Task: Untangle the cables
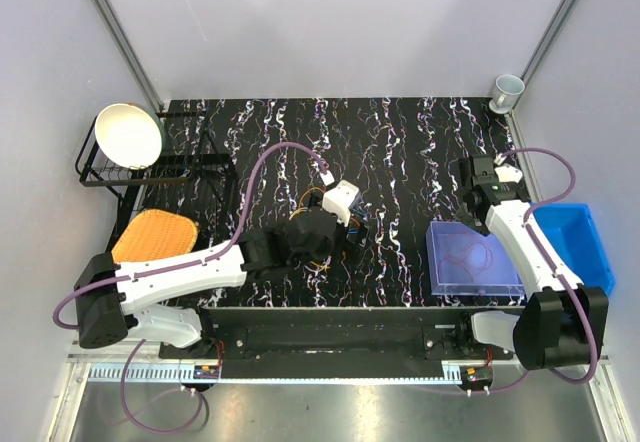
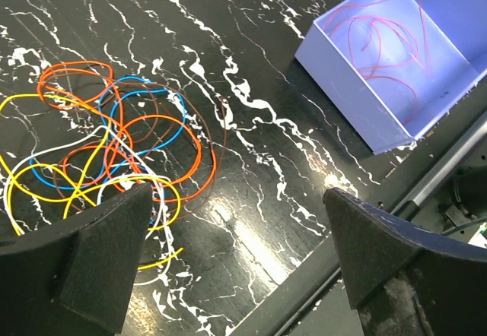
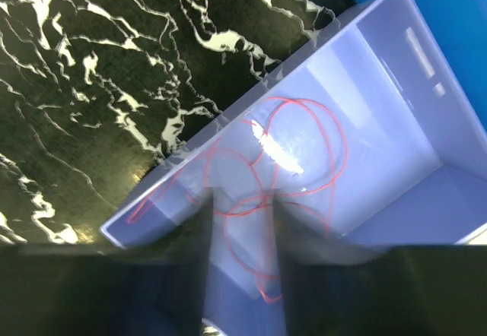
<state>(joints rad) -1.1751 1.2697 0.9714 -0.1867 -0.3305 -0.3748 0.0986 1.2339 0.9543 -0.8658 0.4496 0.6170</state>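
Observation:
The cables point(image 2: 114, 146) lie in a loose tangle on the black marbled table, orange, yellow, blue, white and brown loops crossing one another. In the top view only bits of the cables point(image 1: 312, 200) show beside my left gripper point(image 1: 318, 237), which hangs over them. My left gripper point(image 2: 240, 252) is wide open and holds nothing; the tangle sits by its left finger. One thin red wire point(image 3: 304, 153) lies coiled inside a lavender box point(image 3: 396, 62). My right gripper point(image 3: 243, 267) hovers over that box, blurred, jaws apart, with the wire's lower loop showing loose between them.
The lavender box point(image 1: 440, 280) stands at the front right next to a blue bin point(image 1: 585, 227). A dish rack point(image 1: 190, 167) with a white bowl point(image 1: 128, 134) and an orange mat point(image 1: 155, 234) are at the left. A cup point(image 1: 508, 90) stands at the back right.

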